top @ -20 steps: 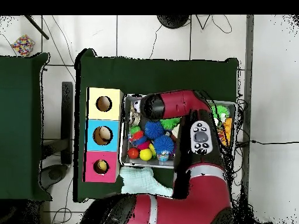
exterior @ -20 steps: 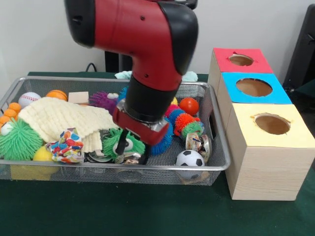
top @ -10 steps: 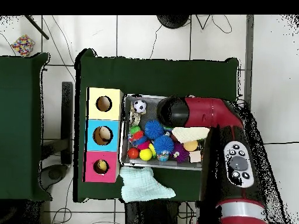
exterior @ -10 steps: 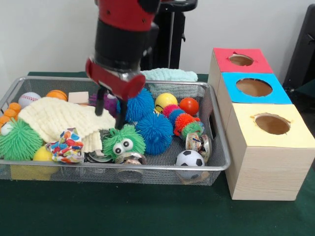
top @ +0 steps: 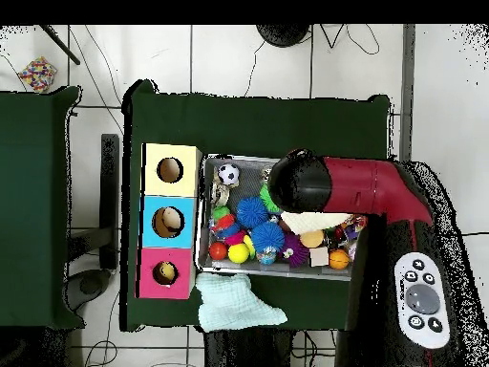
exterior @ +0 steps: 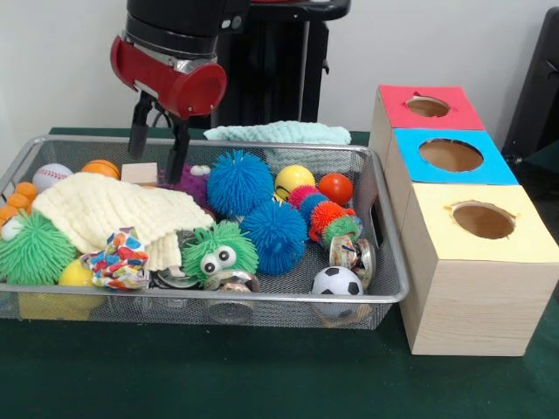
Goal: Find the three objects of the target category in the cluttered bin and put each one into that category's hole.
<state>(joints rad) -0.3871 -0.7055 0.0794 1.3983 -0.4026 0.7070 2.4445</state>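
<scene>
In the front view the red and black arm comes down from the top edge at the left, its wrist cuff tilted a little; the gripper [exterior: 158,144] hangs over the near middle part of the wire-mesh bin [exterior: 384,262], its two dark fingers [exterior: 138,131] parted and pointing down, with nothing between them; the tips hover high in front of a small pale wooden block [exterior: 140,172] and a purple puffer ball [exterior: 188,181]; below them a cream knitted cloth [exterior: 109,212] lies draped across the left half of the bin; a white cloth piece with multicolour dots [exterior: 118,259] sits against the near rim, just beside a green puffer ball [exterior: 33,249]; a green puffer with googly eyes [exterior: 219,251], two blue puffer balls [exterior: 241,183], a soccer ball [exterior: 336,281] and a red ball [exterior: 335,188] fill the right half; a pale green cloth [exterior: 279,133] lies on the table behind the far rim; to the right stands the wooden box, and the hole in the yellow top [exterior: 483,220] is nearest the camera, well apart from the gripper.

In the overhead view the arm [top: 353,186] reaches from the right across the bin [top: 203,215], its dark round end covering the middle of the basket; the fingers are hidden beneath it; the yellow-topped hole [top: 170,170] lies left of the bin.
</scene>
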